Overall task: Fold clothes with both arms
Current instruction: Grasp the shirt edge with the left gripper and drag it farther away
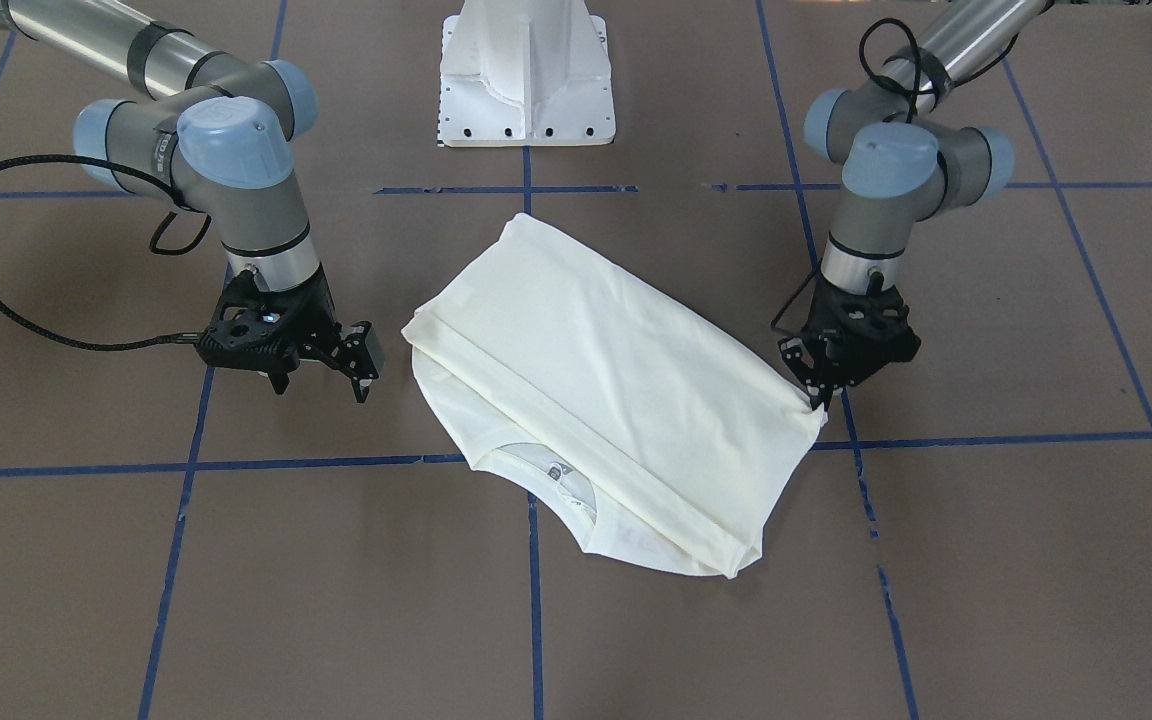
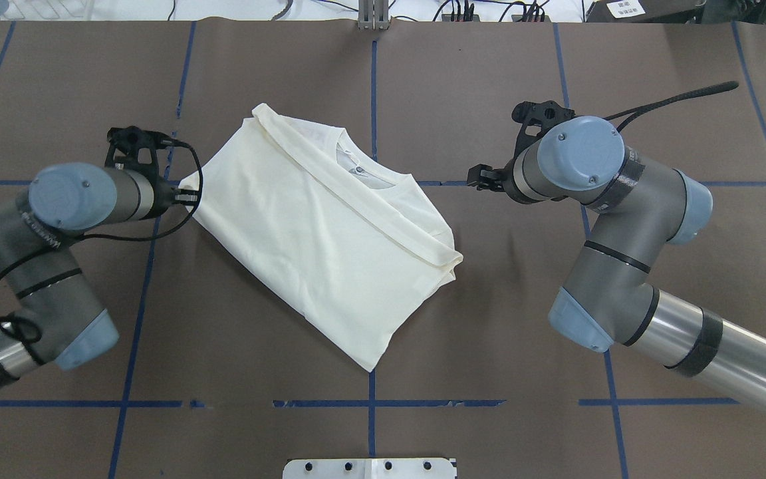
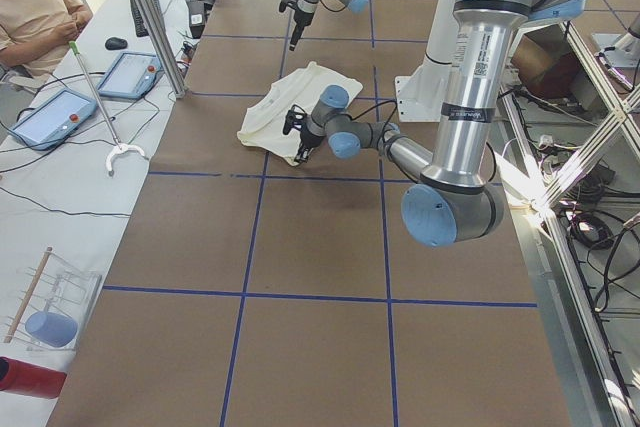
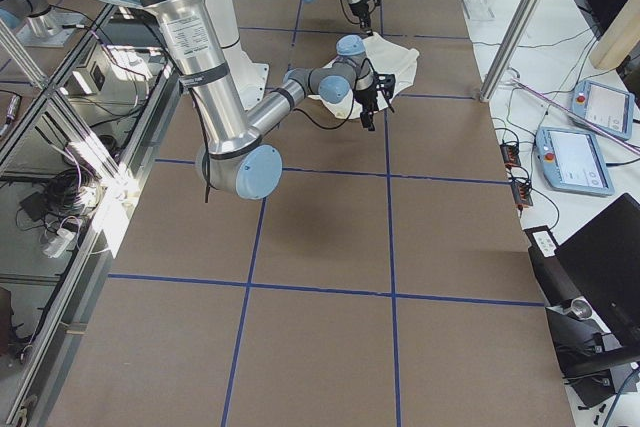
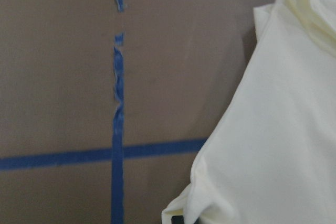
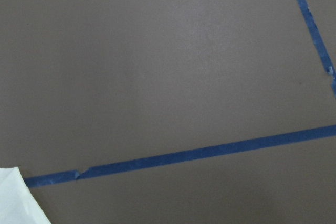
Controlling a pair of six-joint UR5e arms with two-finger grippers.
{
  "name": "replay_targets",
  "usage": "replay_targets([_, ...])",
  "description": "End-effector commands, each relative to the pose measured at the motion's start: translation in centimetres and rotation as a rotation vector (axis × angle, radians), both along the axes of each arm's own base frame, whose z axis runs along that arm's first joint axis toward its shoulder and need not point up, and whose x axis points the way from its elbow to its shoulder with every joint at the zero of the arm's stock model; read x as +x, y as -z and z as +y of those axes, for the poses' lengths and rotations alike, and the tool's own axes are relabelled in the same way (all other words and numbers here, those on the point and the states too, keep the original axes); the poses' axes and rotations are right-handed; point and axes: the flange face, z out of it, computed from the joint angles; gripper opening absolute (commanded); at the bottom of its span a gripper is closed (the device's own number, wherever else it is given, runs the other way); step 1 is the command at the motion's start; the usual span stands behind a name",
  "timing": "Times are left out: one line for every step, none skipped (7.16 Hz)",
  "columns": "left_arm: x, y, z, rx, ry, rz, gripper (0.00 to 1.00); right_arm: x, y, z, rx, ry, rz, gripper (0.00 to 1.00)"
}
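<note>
The shirt (image 1: 596,360) lies flat on the desk (image 1: 986,560), slanted across the blue tape lines (image 1: 336,462) and already narrowed. A folded band (image 2: 356,193) of cloth runs along its far side, and the collar (image 1: 551,468) peeks out just beyond it. A small dark print is showing inside the collar, otherwise only plain cream cloth.

The left tool (image 1: 816,398) is down at one corner of the shirt. The cloth puckers right at its tips, so it looks clenched on that corner. The wrist view catches only a sliver of black fingertip under the fabric, so I can't call the grip firm.

The right tool (image 1: 322,385) sits on the other side, jaws spread and holding nothing, apart from the shirt's nearest edge. Its own camera sees bare desk and just a scrap of white at the bottom corner.

So this reads as the set-up for the next fold: one corner is taken and the partner is not yet engaged.

The next move probably falls to the left arm, pulling its corner to turn the shirt. The right arm then needs to reach a matching corner, likely the near corner (image 2: 370,362) pointing toward the robot, and pinch every layer there. Then both arms would lift together and carry that edge over toward the collar, level and even, so the band doesn't slide open.
</note>
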Motion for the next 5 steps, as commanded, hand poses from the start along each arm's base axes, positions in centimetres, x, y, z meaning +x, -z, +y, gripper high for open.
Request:
replay_targets([1.4, 2.8, -13.6, -0.006, 0.101, -0.038, 0.00, 0.0, 0.2, 0.0, 0.001, -0.002, -0.004, 1.00])
replay_targets([2.9, 5.1, -17.2, 0.026, 0.118, -0.005, 0.00, 0.1, 0.4, 0.0, 0.004, -0.003, -0.007, 1.00])
replay_targets([3.8, 5.6, -18.4, 0.037, 0.120, 0.009, 0.00, -0.1, 0.6, 0.1, 0.004, -0.002, -0.009, 1.00])
replay_targets([3.8, 5.6, -18.3, 0.045, 0.115, 0.022, 0.00, -0.1, 0.8, 0.1, 0.006, -0.001, -0.013, 1.00])
replay_targets([3.2, 4.4, -18.0, 0.060, 0.110, 0.022, 0.98, -0.5, 1.2, 0.2, 0.010, 0.004, -0.020, 1.00])
